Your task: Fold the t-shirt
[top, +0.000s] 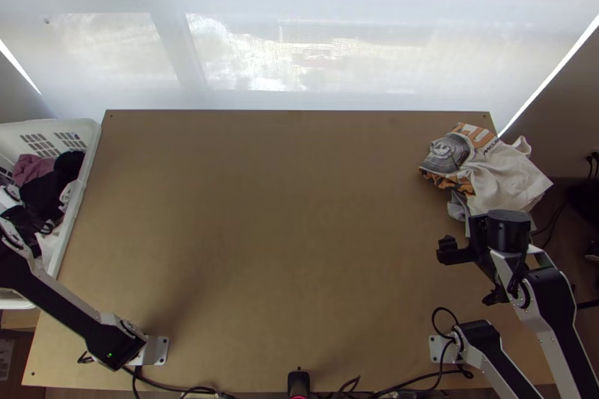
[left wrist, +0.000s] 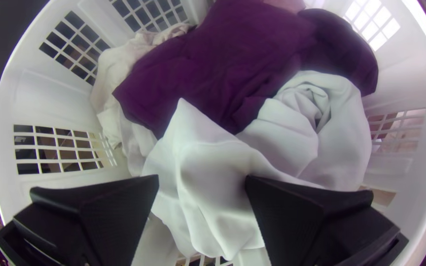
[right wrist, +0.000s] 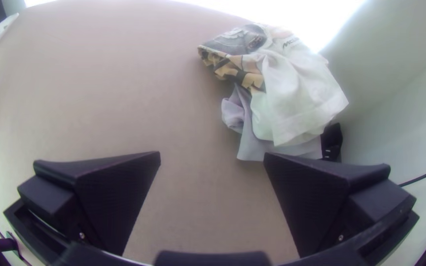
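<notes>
1. Inside the basket (left wrist: 40, 108), at the left edge of the table (top: 269, 234), clothes lie in a bunched heap.
2. Purple cloth (left wrist: 213, 64) spreads over the heap; cream cloth (left wrist: 114, 69) lies beside it, along the wall, and a bit of pink (left wrist: 284, 4) shows past it.
3. White cloth (left wrist: 208, 157) lies crumpled in the basket, one peak raised, part of it between the left gripper's (left wrist: 202, 182) parted jaws, which are not clamped on it.
4. On the table's far right corner, a printed shirt (top: 502, 178) lies bunched, partly over grey cloth (right wrist: 255, 143).
5. Near that pile, on its near side, is the right gripper (top: 471, 272), jaws wide apart, grasping nothing.
6. Which piece is the t-shirt meant, I cannot tell.
</notes>
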Motion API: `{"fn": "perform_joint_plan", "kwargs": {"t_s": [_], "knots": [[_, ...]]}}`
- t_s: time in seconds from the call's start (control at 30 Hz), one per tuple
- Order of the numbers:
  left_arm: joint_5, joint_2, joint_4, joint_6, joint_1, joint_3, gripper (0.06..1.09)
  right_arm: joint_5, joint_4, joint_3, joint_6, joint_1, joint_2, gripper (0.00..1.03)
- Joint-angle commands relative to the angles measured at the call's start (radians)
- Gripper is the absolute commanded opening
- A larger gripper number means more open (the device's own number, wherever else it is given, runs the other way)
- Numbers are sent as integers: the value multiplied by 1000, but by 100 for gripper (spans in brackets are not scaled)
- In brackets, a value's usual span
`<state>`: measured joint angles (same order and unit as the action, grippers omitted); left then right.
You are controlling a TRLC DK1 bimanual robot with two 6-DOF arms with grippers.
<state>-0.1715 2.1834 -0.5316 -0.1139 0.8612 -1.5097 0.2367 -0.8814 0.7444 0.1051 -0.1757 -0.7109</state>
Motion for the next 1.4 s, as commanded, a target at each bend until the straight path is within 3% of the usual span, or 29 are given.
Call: {"fn": "perform_joint_plan", "kwargs": {"t_s": [0.0, 0.07, 0.1, 0.2, 0.23, 0.53, 0.6, 0.77, 1.0, 1.23, 1.37], "knots": [[15, 56, 48, 8, -5, 8, 63, 3, -34, -16, 2, 16, 11, 98], [78, 49, 68, 8, -2, 16, 43, 3, -41, -14, 2, 22, 11, 98], [113, 47, 67, 8, -2, 16, 40, 3, -42, -13, 2, 24, 11, 98], [161, 47, 53, 11, -5, 6, 13, 3, -45, -8, 1, 28, 11, 98], [179, 45, 51, 16, -5, 5, 9, 3, -47, -8, 1, 30, 11, 98], [182, -30, 39, -10, -4, 3, 9, 3, -60, -13, -4, 35, 21, 98], [214, -83, 8, -29, -4, 5, 9, 1, -60, -11, -4, 35, 21, 98], [417, -306, -67, -23, -24, 49, 9, 1, -59, -4, -7, 28, 21, 98], [486, -683, -79, -17, -96, 23, 9, 0, -54, -4, -18, 16, 21, 98], [486, -939, -80, -17, -278, -86, 9, -2, -54, 27, -28, -11, 22, 98], [408, -998, -93, -9, -464, -184, 9, -2, -56, 39, -28, -31, 22, 98]]}}
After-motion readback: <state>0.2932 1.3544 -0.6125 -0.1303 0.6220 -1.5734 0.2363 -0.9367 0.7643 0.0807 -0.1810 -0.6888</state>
